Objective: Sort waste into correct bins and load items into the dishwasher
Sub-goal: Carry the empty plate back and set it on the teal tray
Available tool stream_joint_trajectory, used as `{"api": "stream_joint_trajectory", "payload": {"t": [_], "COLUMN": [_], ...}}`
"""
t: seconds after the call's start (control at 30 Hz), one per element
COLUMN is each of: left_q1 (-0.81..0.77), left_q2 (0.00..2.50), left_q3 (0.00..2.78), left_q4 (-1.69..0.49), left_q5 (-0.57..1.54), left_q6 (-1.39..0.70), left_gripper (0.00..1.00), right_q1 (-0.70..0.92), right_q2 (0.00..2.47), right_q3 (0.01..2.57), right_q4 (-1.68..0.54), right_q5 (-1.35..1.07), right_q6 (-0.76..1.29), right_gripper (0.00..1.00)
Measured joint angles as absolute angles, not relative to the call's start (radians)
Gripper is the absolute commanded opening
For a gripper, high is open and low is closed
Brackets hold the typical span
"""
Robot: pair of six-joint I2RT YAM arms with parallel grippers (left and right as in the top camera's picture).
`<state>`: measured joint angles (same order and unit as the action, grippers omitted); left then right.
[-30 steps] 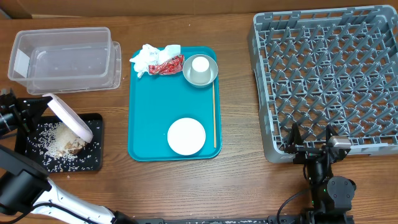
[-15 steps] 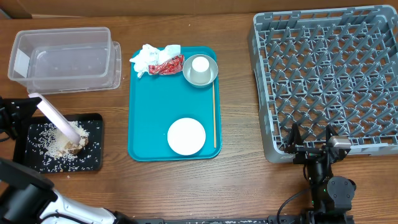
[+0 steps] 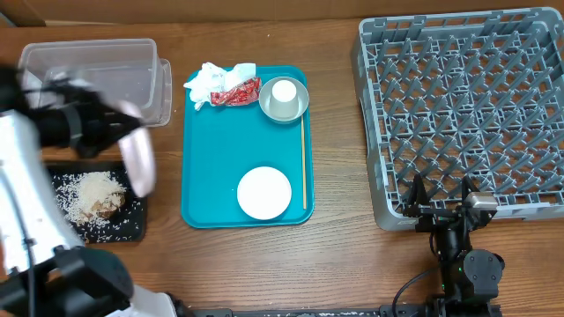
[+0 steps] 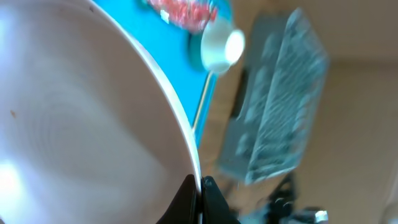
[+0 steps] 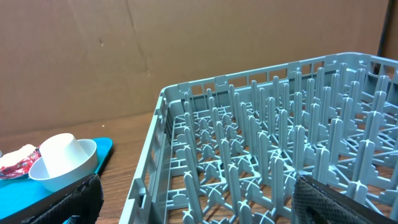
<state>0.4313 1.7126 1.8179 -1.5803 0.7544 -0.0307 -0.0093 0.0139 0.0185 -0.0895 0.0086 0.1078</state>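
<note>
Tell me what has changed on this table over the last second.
The left gripper, shut on the large plate, has swung it right, away from above the black tray, toward the teal tray. The food scraps stay heaped on the black tray. The right gripper, the small plate, cup, bowl, napkins and dish rack have not moved.

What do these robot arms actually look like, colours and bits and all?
The left arm has a white shell with black joints, though it is blurred here. The right arm is black with a small silver cap near its top, and a thin black cable curves away from it. The right gripper has two slim black fingers with rough textured pads.
</note>
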Motion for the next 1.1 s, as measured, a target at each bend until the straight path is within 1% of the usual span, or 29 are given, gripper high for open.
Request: {"api": "stream_joint_trajectory", "payload": {"t": [0.27, 0.43, 0.5, 0.67, 0.83, 1.0, 1.07, 1.1], "left_q1": [-0.046, -0.276, -0.340, -0.419, -0.421, -0.421, -0.421, -0.421], "left_q2": [1.713, 1.746, 1.781, 1.924, 2.064, 2.135, 2.144, 2.146], "left_q3": [1.818, 1.818, 1.818, 1.818, 1.818, 1.818, 1.818, 1.818], "left_q4": [-1.385, -1.289, -1.262, -1.225, -1.210, -1.198, -1.196, -1.196], "left_q5": [0.299, 0.121, 0.060, -0.029, -0.047, -0.033, -0.023, -0.018], "left_q6": [-0.287, -0.388, -0.421, -0.493, -0.528, -0.542, -0.543, -0.545], "left_gripper": [0.04, 0.04, 0.04, 0.04, 0.04, 0.05, 0.13, 0.20], "right_q1": [-0.010, -0.010, -0.010, -0.010, -0.009, -0.009, -0.009, -0.009], "right_q2": [0.014, 0.014, 0.014, 0.014, 0.014, 0.014, 0.014, 0.014], "right_q3": [0.019, 0.019, 0.019, 0.019, 0.019, 0.019, 0.019, 0.019], "right_q4": [-0.089, -0.089, -0.089, -0.090, -0.089, -0.089, -0.089, -0.089], "right_q5": [0.008, 0.008, 0.008, 0.008, 0.008, 0.009, 0.009, 0.008], "right_q6": [0.107, 0.107, 0.108, 0.107, 0.107, 0.107, 0.108, 0.107], "right_gripper": [1.00, 1.00, 1.00, 1.00, 1.00, 1.00, 1.00, 1.00]}}
